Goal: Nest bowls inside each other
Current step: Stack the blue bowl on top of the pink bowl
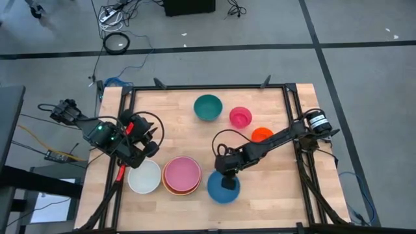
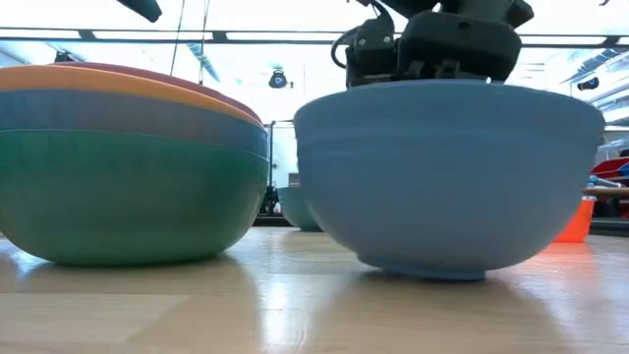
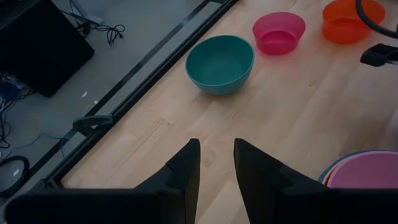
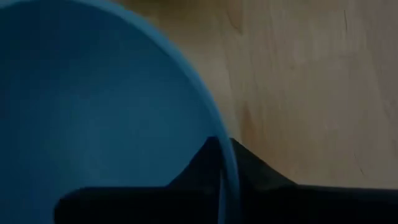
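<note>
Right hand (image 1: 228,182) clamped on the rim of the blue bowl (image 1: 223,188), one finger inside the wall and one outside, as the right wrist view shows (image 4: 219,180). Blue bowl standing flat on the worktop (image 1: 286,195) near the front edge, a little right of the middle, not lifted yet judging from the low view (image 2: 447,172). Just beside it, toward the left, a stack of bowls (image 1: 182,175) with the pink bowl (image 1: 182,172) on top and an orange rim under it; in the low view the same stack (image 2: 128,162) shows dull green at the bottom, then light blue, then orange. White bowl (image 1: 144,177) at the front left, touching or almost touching the stack. Left hand (image 1: 144,144) hanging above the left part of the worktop, close to the white bowl, fingers (image 3: 185,168) a little apart and holding nothing. Teal bowl (image 1: 208,107), magenta bowl (image 1: 240,117) and red-orange bowl (image 1: 262,134) standing separate near the back edge, well apart from the stack. Step in hand, as a judgement: the grasp on the blue bowl just made, the lift to follow. Next move probably calls for raising the bowl straight up without tipping, carrying it over a bowl of fitting size, and keeping the thin rim grip firm, since a pinch on one side lets the bowl swing. Whether it fits inside the pink bowl cannot be told from here.
</note>
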Available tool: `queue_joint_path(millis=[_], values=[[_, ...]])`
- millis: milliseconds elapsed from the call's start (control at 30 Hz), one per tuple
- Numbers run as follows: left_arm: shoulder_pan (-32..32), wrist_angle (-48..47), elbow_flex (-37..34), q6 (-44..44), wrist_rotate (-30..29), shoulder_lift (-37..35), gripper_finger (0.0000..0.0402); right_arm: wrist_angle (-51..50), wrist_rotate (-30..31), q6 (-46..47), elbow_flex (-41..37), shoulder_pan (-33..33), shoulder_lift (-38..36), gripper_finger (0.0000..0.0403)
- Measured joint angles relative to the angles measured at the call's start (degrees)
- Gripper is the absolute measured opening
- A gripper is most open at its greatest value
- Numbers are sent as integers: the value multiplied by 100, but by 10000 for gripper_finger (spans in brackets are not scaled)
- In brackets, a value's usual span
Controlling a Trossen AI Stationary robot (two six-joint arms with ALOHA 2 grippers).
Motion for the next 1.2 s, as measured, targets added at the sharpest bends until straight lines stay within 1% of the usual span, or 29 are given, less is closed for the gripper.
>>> queue_joint_path(millis=[133, 267, 400, 500, 700, 867, 1000, 1200], values=[[-1, -10, 0, 0, -1, -1, 106, -25, 2, -53, -2, -55, -178, 3], [-1, -20, 0, 0, -1, -1, 106, 202, -4, -41, -2, -189, -577, 2], [-1, -19, 0, 0, -3, -1, 106, 853, -52, -165, -2, -297, -981, 1], [-1, -19, 0, 0, -2, -1, 106, 1607, -74, -363, 0, -408, -1061, 1], [-1, -7, 0, 0, -3, -1, 106, 2911, -200, -649, 0, -678, -814, 1], [0, 27, 0, 0, -8, -1, 106, 3686, -211, -844, 0, -892, -529, 0], [0, 33, 0, 0, -14, -1, 106, 4327, -374, -865, 0, -1008, -210, 0], [-1, 42, 0, 0, -10, -1, 106, 4793, -587, -667, 0, -1086, 280, 0]])
